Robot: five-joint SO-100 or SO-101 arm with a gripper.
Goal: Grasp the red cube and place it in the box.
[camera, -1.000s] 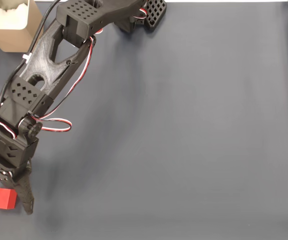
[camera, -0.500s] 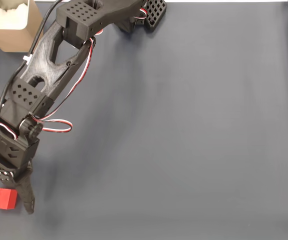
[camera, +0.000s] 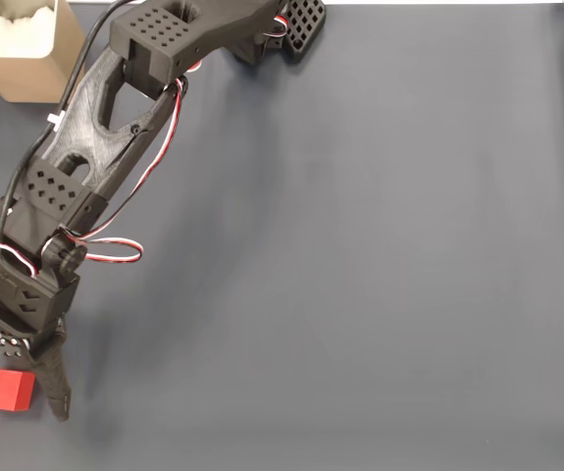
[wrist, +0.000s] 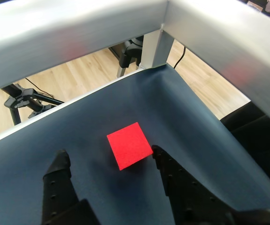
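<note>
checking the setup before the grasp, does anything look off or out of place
Nothing looks damaged or spilled. The small red cube lies flat on the dark mat, close to its edge, between the open black fingers. The tan cardboard box stands upright in the fixed view's far corner.

In the fixed view, your cube (camera: 6, 389) lies bottom left on the tabletop (camera: 380, 275); the box (camera: 25, 49) sits top left.

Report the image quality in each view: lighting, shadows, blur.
Fixed view: even, soft light, sharp, with faint shadows on the dark grey mat beside the black arm. Wrist view: the small bright red cube is sharp and casts a soft shadow, while the silver metal frame bars up close are blurred.
</note>
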